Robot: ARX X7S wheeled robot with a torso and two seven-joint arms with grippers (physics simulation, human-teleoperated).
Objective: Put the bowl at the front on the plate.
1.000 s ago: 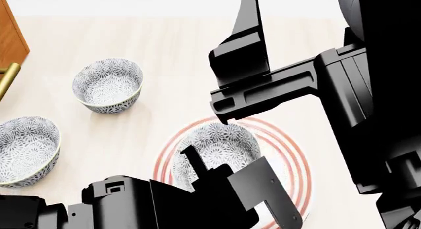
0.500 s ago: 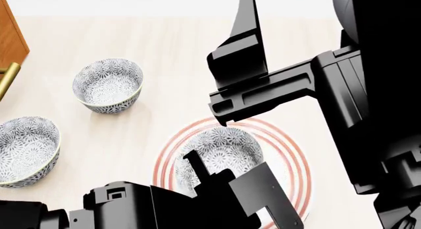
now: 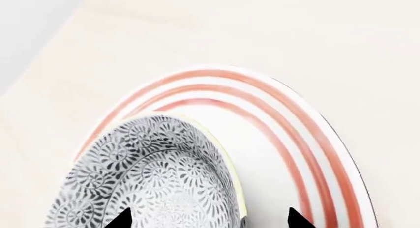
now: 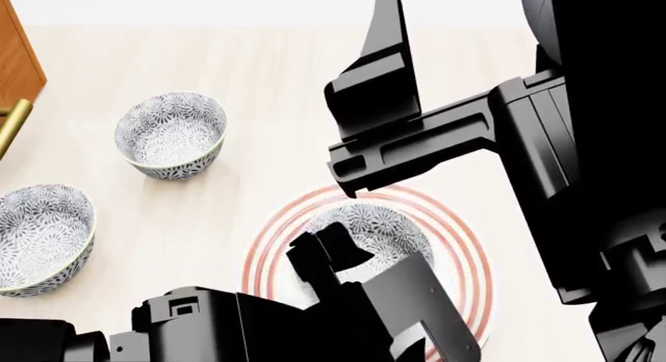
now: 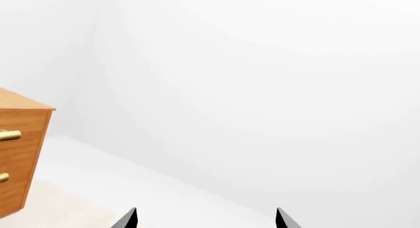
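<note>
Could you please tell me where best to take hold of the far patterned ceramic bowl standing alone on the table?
Probably the rim of the white, grey-blue flowered round ceramic bowl, from above: it stands upright, mouth open, so one finger could go inside the wall and one outside.

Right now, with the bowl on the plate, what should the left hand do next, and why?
Probably lift the left hand straight up. The bowl already sits on the plate, and the hand's fingertips are spread, one on each side of the bowl's rim, so it looks released.

Two patterned bowls (image 4: 171,134) (image 4: 42,236) sit near a wooden cabinet (image 4: 18,62).
</note>
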